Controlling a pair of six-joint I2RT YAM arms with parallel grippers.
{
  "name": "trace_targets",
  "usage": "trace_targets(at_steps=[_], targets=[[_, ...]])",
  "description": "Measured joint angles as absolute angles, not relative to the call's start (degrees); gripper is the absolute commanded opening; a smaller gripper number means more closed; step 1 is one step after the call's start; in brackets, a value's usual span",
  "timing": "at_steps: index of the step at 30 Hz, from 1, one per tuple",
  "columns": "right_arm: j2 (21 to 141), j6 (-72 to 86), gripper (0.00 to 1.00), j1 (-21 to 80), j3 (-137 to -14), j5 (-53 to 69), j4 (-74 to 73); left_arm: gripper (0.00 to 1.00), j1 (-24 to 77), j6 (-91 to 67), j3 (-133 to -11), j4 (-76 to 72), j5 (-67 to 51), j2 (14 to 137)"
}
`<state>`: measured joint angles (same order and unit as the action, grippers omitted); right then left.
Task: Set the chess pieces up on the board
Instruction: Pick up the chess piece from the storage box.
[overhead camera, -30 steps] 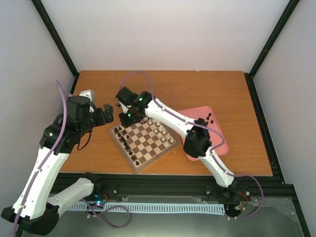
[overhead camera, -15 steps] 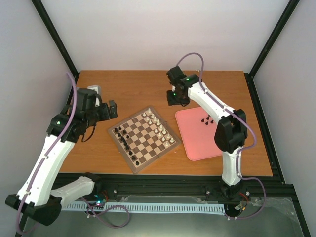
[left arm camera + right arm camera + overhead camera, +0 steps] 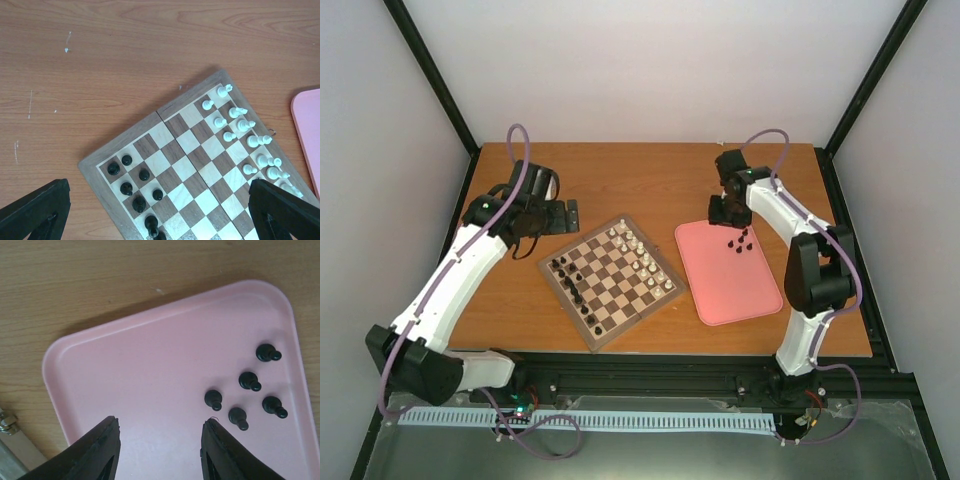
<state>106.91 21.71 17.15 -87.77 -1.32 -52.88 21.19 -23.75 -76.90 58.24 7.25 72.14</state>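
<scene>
The right tool [image 3: 160, 432], spread and empty, was poised over the pink tray [image 3: 125, 365]; a black piece [image 3: 213, 399] should be pinched next.

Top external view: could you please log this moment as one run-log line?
right gripper: open, empty, over pink tray | black pieces on tray: five | left gripper: open, empty, beside board

The overhead camera looks down from behind the near edge over the whole surface [image 3: 650, 170]. The left wrist camera faces down from higher above the chessboard [image 3: 190, 170]. The right wrist camera sits close over the pink tray [image 3: 140, 380], which both wrist views catch.
</scene>
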Motion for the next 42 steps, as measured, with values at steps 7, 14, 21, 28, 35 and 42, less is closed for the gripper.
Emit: trace_targets(at_steps=[7, 14, 21, 28, 35, 42], targets=[[106.43, 21.76, 0.39, 9.5, -81.65, 2.81, -50.52, 0.97, 21.21, -23.77, -78.81, 57.49, 6.7, 76.31], [106.32, 21.78, 0.4, 4.32, -76.88, 4.93, -49.54, 0.97, 21.56, -23.75, -80.36, 55.46, 5.67, 80.14], [106.34, 21.47, 0.38, 3.68, -76.49, 5.72, -48.97, 0.97, 21.67, -23.73, -81.08, 54.41, 4.78, 81.49], [107.04, 21.34, 0.34, 3.66, -76.79, 5.28, -48.66, 0.97, 21.67, -23.62, -81.34, 53.82, 4.73, 81.49], [107.02, 21.47, 0.33, 3.33, -76.77, 3.55, -48.69, 0.97, 21.67, -23.55, -81.38, 53.67, 4.67, 81.76], [107.07, 21.34, 0.3, 1.83, -76.75, 3.66, -48.64, 0.97, 21.67, -23.55, -81.52, 53.54, 4.64, 82.87]])
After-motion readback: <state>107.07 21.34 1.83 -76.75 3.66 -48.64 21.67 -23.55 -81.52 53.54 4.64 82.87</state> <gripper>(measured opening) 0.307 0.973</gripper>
